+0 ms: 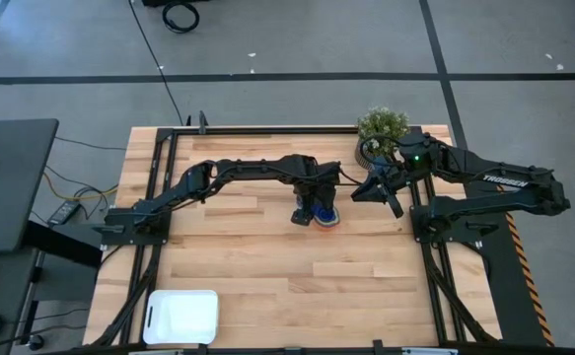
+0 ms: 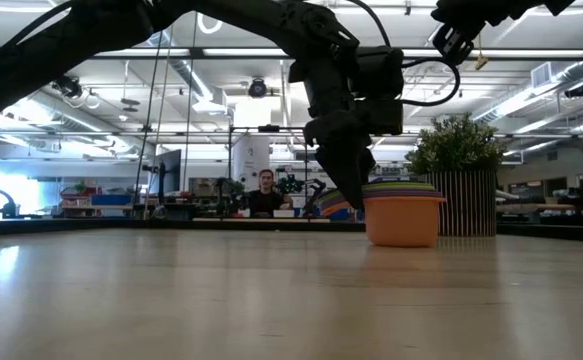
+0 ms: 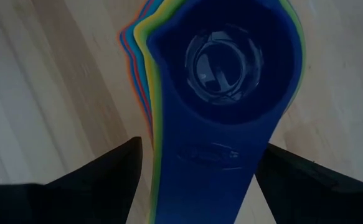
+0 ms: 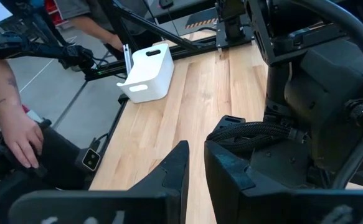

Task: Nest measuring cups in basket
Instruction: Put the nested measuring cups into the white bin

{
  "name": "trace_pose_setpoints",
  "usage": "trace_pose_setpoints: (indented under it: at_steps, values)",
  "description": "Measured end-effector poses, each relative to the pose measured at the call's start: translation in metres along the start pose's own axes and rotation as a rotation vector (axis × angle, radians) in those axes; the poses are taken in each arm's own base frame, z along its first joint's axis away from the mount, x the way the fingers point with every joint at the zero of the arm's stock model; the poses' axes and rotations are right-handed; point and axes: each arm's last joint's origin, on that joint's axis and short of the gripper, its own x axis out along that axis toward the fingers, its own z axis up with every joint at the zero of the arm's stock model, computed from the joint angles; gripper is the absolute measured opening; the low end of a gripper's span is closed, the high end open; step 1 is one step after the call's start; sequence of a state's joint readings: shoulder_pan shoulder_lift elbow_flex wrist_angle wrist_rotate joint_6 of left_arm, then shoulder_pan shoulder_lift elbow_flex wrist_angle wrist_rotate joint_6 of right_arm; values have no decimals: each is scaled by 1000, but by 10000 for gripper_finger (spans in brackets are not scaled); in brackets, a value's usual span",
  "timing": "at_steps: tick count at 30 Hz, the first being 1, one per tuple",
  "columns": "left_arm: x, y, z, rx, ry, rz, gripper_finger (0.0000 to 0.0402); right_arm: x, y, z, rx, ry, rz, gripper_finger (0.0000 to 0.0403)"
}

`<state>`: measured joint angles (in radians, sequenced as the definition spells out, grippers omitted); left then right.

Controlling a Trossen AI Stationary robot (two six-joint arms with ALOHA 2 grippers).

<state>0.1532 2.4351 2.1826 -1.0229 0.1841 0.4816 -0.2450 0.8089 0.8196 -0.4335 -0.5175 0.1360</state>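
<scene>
Seven nested cups (image 3: 231,81) sit mid-worktop, far from the basket (image 1: 180,317), between the left tool's (image 3: 197,168) spread fingers, so an off-centre squeeze might scatter the stack.

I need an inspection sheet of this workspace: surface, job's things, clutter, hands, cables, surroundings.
Surface: light wooden table, black frame rails along its sides.
Job's things: measuring cups nested in one stack at mid-table, navy cup on top; white basket apart, at a table corner, nothing seen inside.
Clutter: potted plant near the right arm.
Hands: left hand open, fingers either side of the stack's handles; right hand raised beside the plant, fingers nearly together, holding nothing.
Cables: black cables on the floor.
Surroundings: person's hand beside the table.
</scene>
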Motion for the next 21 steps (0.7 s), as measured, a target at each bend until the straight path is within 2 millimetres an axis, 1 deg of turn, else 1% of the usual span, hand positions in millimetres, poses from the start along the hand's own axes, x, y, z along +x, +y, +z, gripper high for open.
trace_pose_setpoints:
  at_steps: [8, 16, 21]
  values:
    - [0, 0, -1, -33, 8, -4, 302, 0, 0, 0, 0, 0, 0, 57]
    - [0, -1, -2, -29, 23, -12, 302, 0, 0, 0, 0, 0, 0, 57]
    - [0, -2, -2, 29, 33, 13, 302, 0, 0, 0, 0, 0, 0, 57]
